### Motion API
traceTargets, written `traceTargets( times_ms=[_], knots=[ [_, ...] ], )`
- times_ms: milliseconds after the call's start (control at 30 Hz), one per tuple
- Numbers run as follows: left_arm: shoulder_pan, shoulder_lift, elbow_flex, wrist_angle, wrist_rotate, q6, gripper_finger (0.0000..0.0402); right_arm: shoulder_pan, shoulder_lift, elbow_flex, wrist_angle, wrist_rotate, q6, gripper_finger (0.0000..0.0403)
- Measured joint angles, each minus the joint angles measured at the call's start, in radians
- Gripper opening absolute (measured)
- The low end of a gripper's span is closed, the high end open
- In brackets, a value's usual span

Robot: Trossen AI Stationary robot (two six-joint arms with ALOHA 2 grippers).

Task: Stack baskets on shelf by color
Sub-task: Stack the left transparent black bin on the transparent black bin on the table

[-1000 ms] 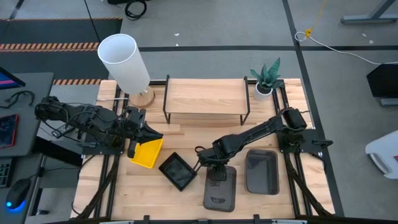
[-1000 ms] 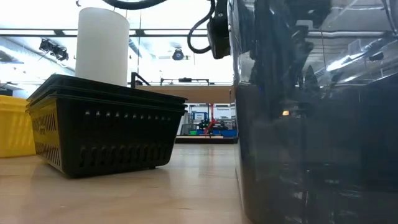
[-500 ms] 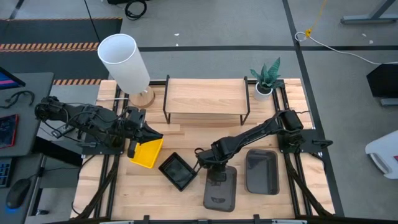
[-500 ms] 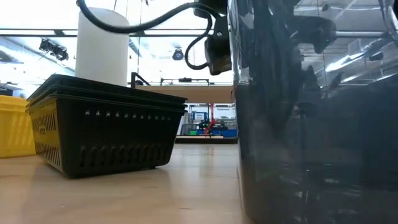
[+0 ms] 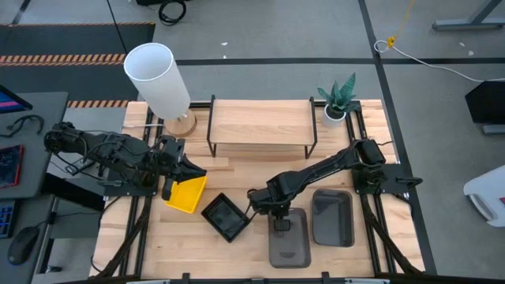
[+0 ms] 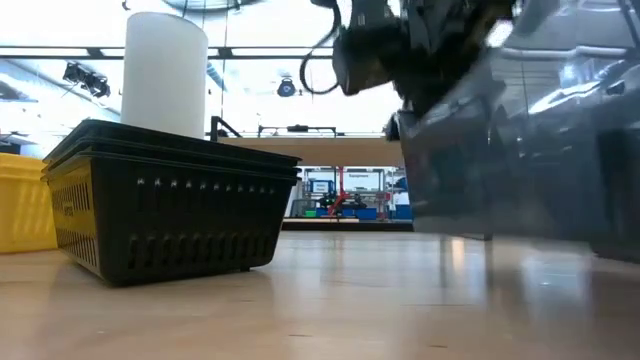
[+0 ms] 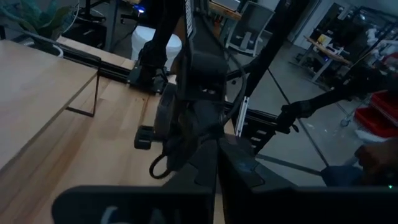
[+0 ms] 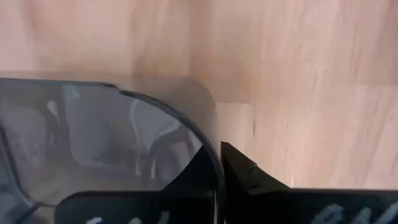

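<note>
A dark grey basket (image 5: 289,244) is tipped up near the table's front edge, with my right gripper (image 5: 279,222) shut on its far rim. A second grey basket (image 5: 332,218) lies flat to its right. A black slotted basket (image 5: 226,217) rests on its bottom to the left. My left gripper (image 5: 188,168) is shut above the far edge of a yellow basket (image 5: 186,197); I cannot tell whether it touches it. The shelf (image 5: 262,122) stands at the back. My right gripper pinches the grey basket's far short rim (image 8: 204,148), one finger (image 8: 249,177) outside the wall and one inside. The fingers come from above, pointing down. In the low view the basket (image 6: 520,150) hangs tilted, its visible underside clear of the table.
A white lamp (image 5: 158,77) stands at the back left and a small potted plant (image 5: 338,101) at the back right, either side of the shelf. Bare tabletop (image 5: 237,177) lies between the shelf and the baskets.
My right gripper has shut on the grey basket's far rim and raised it. The basket has come up off the table, tilted, and shifted a little toward the table's right edge.
</note>
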Motion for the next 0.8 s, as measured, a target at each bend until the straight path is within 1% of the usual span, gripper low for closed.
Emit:
traceTargets(
  times_ms=[133, 267, 367, 567, 667, 800],
  knots=[
    [0.0, 0.0, 0.0, -0.007, 0.0, -0.007, 0.0014, 0.0, -0.029, 0.09, -0.092, -0.024, -0.005, 0.0007],
    [0.0, 0.0, 0.0, -0.006, 0.0, -0.007, 0.0019, 0.0, -0.074, 0.182, -0.212, -0.014, -0.013, 0.0005],
    [0.0, 0.0, 0.0, -0.007, 0.0, -0.005, 0.0022, -0.006, -0.133, 0.21, -0.27, -0.012, -0.013, 0.0005],
    [0.0, 0.0, 0.0, -0.007, 0.0, -0.003, 0.0016, -0.005, -0.254, 0.199, -0.381, 0.043, -0.006, 0.0005],
    [0.0, 0.0, 0.0, -0.007, 0.0, -0.001, 0.0013, 0.0, -0.33, 0.134, -0.382, 0.056, 0.002, 0.0004],
    [0.0, 0.0, 0.0, -0.006, 0.0, -0.001, 0.0014, 0.002, -0.432, 0.002, -0.381, 0.061, 0.05, 0.0005]
  ],
)
